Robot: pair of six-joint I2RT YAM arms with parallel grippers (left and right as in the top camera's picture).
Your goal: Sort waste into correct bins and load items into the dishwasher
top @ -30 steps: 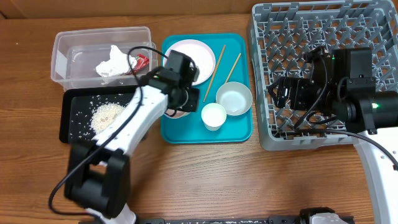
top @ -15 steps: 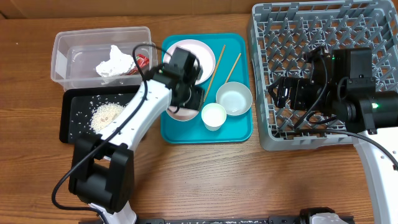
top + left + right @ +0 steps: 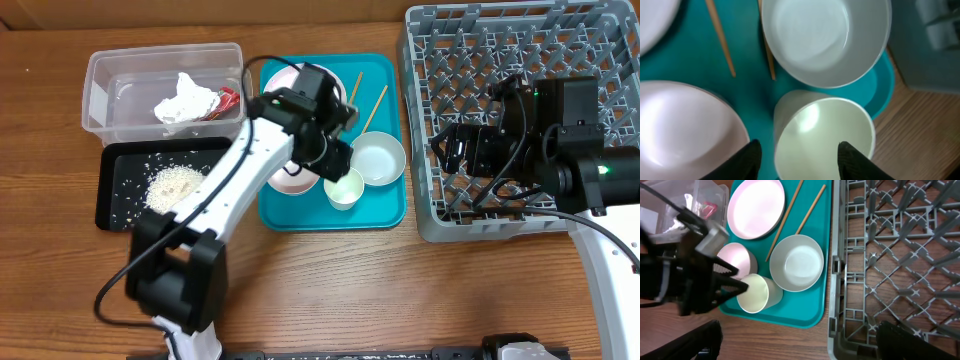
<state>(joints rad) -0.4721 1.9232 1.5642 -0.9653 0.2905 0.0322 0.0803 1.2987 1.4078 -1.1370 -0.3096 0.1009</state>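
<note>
My left gripper (image 3: 338,165) hangs open over the small white cup (image 3: 345,190) on the teal tray. In the left wrist view one fingertip (image 3: 752,155) is just outside the cup's (image 3: 822,137) left wall and the other over its mouth; nothing is gripped. A white bowl (image 3: 825,37) lies behind the cup, a pinkish bowl (image 3: 685,125) to its left. Two chopsticks (image 3: 374,106) and the plate (image 3: 755,207) lie further back. My right gripper (image 3: 800,345) stands open and empty over the grey dish rack's (image 3: 480,40) front left corner.
The teal tray (image 3: 385,212) holds the dishes. The clear tub (image 3: 100,100) at back left contains the crumpled napkin (image 3: 180,100) and the red wrapper (image 3: 228,99). In front of it the black tray (image 3: 115,190) holds rice scraps (image 3: 172,185).
The left gripper has opened and moved right, from the pinkish bowl to above the cup. The right arm has not moved.
</note>
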